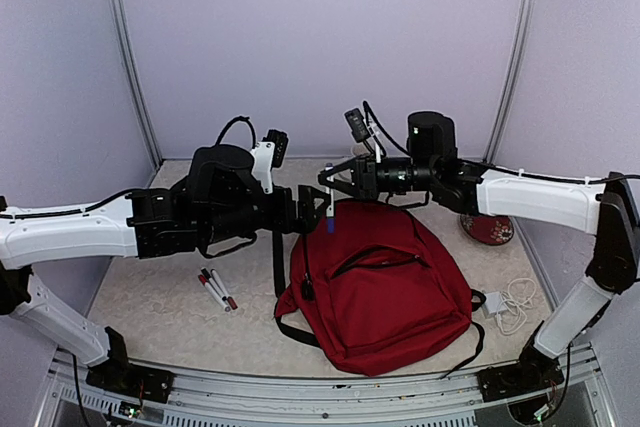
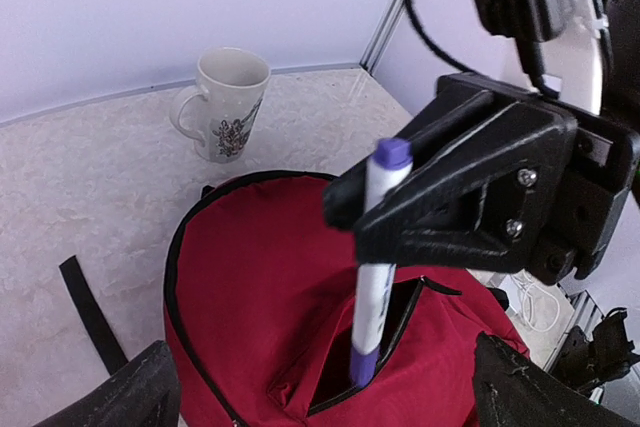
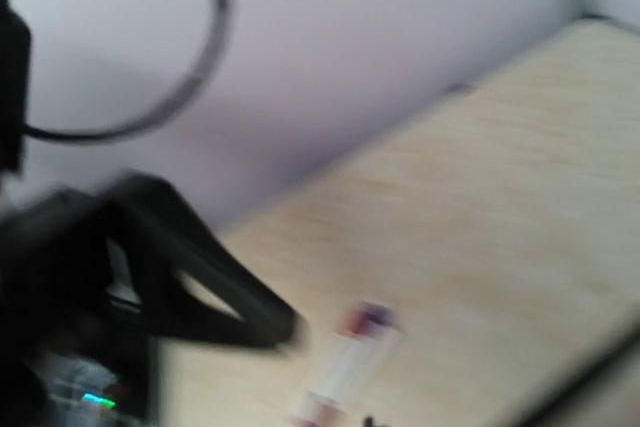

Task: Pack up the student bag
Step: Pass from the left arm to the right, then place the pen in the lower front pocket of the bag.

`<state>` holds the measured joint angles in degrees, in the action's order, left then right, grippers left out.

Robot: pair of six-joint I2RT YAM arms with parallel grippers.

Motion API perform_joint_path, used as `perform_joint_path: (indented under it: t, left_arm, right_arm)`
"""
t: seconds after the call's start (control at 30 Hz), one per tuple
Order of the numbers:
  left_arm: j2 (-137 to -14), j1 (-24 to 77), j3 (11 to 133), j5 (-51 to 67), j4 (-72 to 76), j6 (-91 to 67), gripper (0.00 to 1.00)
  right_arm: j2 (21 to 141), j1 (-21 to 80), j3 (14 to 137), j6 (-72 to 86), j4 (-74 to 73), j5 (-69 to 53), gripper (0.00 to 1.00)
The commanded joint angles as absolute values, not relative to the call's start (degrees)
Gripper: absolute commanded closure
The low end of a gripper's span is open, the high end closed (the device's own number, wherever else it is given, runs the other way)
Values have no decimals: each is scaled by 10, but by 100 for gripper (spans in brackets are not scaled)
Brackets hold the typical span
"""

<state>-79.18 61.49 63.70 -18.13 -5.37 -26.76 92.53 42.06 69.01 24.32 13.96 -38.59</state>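
Red student bag (image 2: 250, 287), marker (image 2: 372, 297) part-hidden — right fingers (image 2: 470, 197)

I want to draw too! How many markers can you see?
3. Two markers lie on the table left of the student bag; one purple-capped marker is in the right gripper above its pocket. More may hide inside.

The top camera looks down from behind; the close left wrist camera shares the student bag (image 2: 250, 277) with it.

The student bag (image 1: 385, 292) was dark red with black zippers. The marker (image 2: 372, 267) was white with purple ends; the mug (image 2: 228, 102) white with a dark print.
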Motion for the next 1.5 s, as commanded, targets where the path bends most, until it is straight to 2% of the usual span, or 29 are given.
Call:
perform_joint_path:
  t: [0.0,0.2,0.57,0.83,0.93,1.0,1.1,1.17,1.37,1.43,1.47]
  left_arm:
    - [-794,582,611,-142,-62,-297,1]
    - [-832,541,593,-126,-80,-330,1]
    - [-985,489,610,-40,-92,-341,1]
    - [-1071,464,620,39,-19,-330,2]
    - [-1075,465,620,29,-6,-322,16]
    - [-1074,463,618,28,0,-319,33]
    - [-1070,461,618,30,4,-312,51]
    - [-1067,459,620,23,1,-307,54]
    - [-1063,457,623,10,-8,-295,55]
    - [-1062,457,623,8,-9,-292,55]
    - [-1061,457,622,7,-10,-292,54]
  right_arm:
    - [876,411,696,40,-102,-271,100]
    - [861,408,620,-49,-97,-288,100]
    - [923,390,625,-156,-104,-259,100]
    - [939,390,627,-191,-136,-180,100]
    - [935,390,618,-207,-155,-163,100]
    - [932,391,617,-219,-179,-171,100]
    - [938,396,625,-241,-229,-177,100]
    - [945,403,637,-250,-275,-162,100]
    - [948,433,645,-263,-362,-103,95]
    - [954,441,654,-258,-377,-81,88]
    - [957,443,660,-255,-381,-73,78]
